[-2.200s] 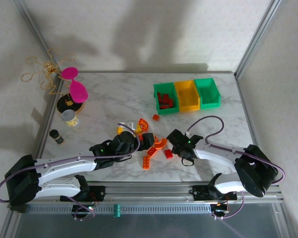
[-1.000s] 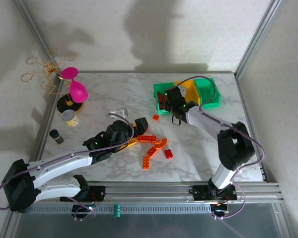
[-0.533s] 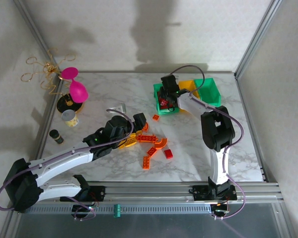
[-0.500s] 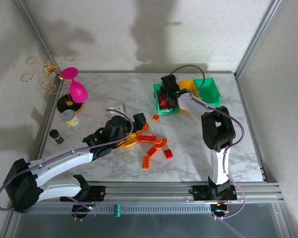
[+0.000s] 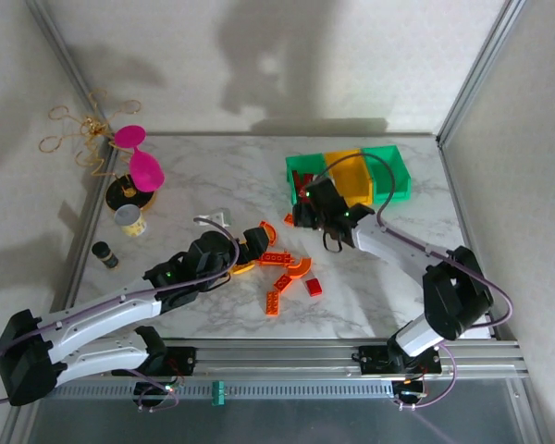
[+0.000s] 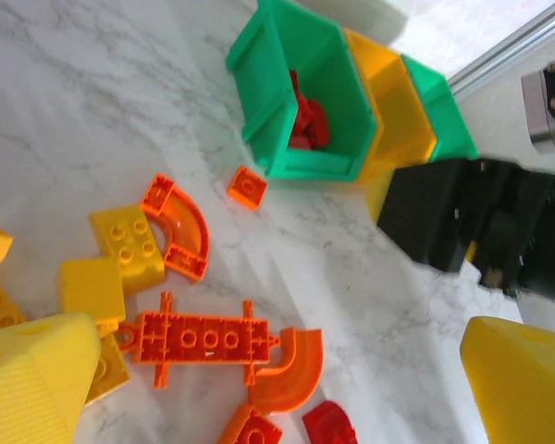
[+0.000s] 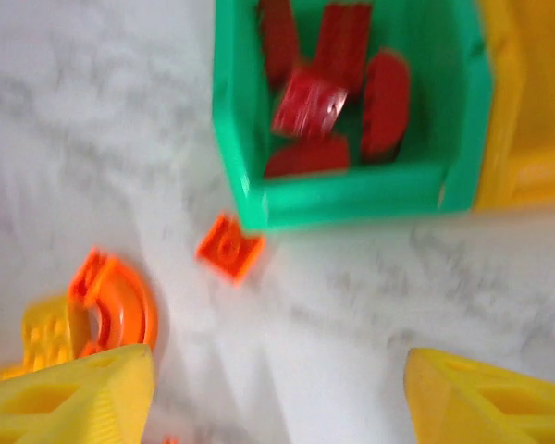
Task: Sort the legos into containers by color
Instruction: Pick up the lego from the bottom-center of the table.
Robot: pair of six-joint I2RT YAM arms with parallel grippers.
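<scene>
Three joined containers stand at the back right: a green bin (image 5: 307, 182) (image 6: 301, 111) (image 7: 342, 102) holding several red legos (image 7: 338, 88), a yellow bin (image 5: 350, 176) (image 6: 398, 120) and a second green bin (image 5: 388, 171). Orange, yellow and red legos lie loose mid-table: a long orange plate (image 5: 276, 257) (image 6: 199, 338), orange arches (image 6: 291, 370) (image 7: 120, 305), a yellow brick (image 6: 129, 245), a small orange square (image 5: 289, 219) (image 6: 247, 186) (image 7: 231, 246), a red brick (image 5: 314, 287). My right gripper (image 5: 303, 205) (image 7: 282, 398) is open and empty just in front of the red-filled bin. My left gripper (image 5: 259, 242) (image 6: 277, 388) hangs open over the pile.
At the left edge stand pink cups (image 5: 141, 162), a small white cup (image 5: 129, 220) and a dark little jar (image 5: 104, 254). A metal frame post (image 5: 472, 74) rises at the right. The right arm's black wrist (image 6: 472, 222) is near the bins.
My right gripper has opened and drawn back from above the left green bin toward the near side. My left gripper has shifted slightly nearer over the pile.
</scene>
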